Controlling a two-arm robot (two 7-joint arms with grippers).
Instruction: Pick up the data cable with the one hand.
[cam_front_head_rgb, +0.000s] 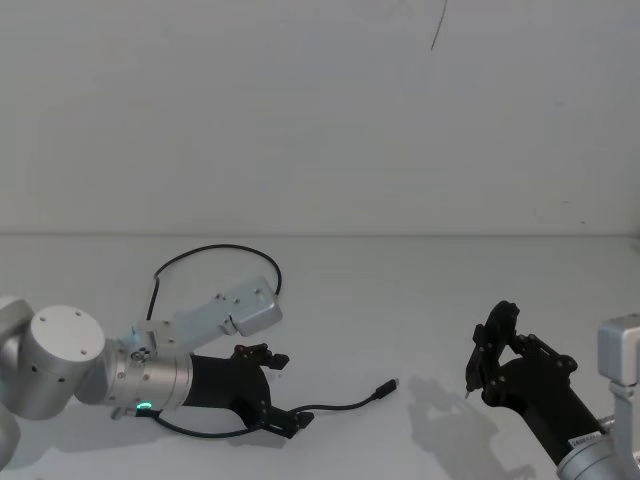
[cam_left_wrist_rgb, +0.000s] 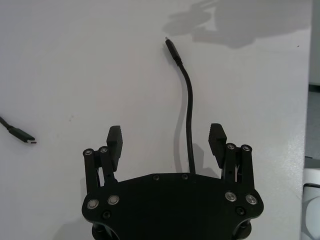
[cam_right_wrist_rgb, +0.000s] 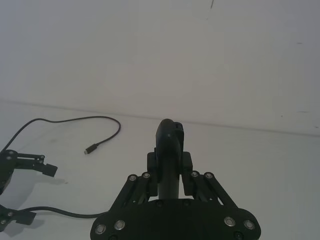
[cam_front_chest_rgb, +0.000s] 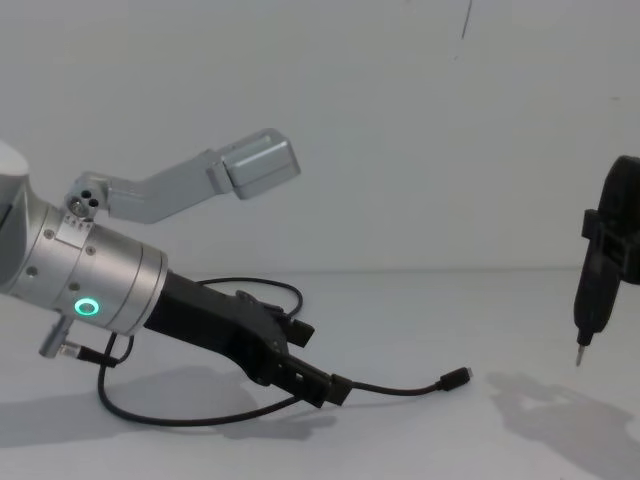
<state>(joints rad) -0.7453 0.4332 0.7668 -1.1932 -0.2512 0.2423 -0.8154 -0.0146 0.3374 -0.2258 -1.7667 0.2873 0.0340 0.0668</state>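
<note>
Left hand (cam_left_wrist_rgb: 166, 131) straddles data cable (cam_left_wrist_rgb: 190, 100) — thin, black, looping

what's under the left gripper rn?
The data cable runs out from under the left gripper, between its open fingers, to a plug on the table. The stretch beneath the gripper body is covered. The right gripper holds a pen-like tool, off right.

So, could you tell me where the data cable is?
In the head view, the data cable lies left on the table, running between the left gripper's open fingers.
</note>
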